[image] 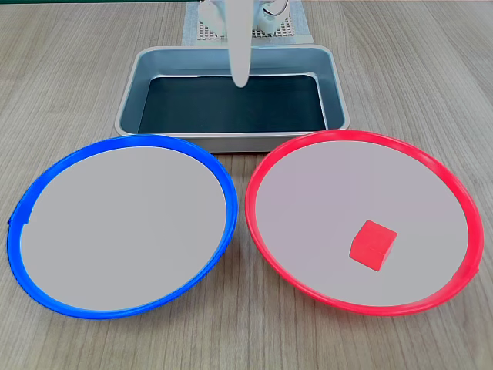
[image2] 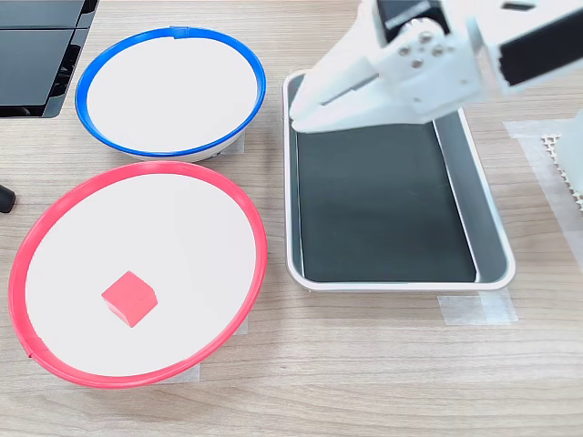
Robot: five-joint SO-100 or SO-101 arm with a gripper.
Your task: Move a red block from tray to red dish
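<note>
Red block (image: 373,244) rests in red dish (image: 462,200), well clear of jaws, which hang closed and empty over tray (image: 231,140).

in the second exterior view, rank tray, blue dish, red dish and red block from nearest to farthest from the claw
1. Tray, directly under the claw.
2. Blue dish, to the second exterior view's left.
3. Red dish, lower left.
4. Red block, inside that dish.

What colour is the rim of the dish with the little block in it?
Bright red, the same as the red block. The red dish shows best in the first exterior view.
</note>
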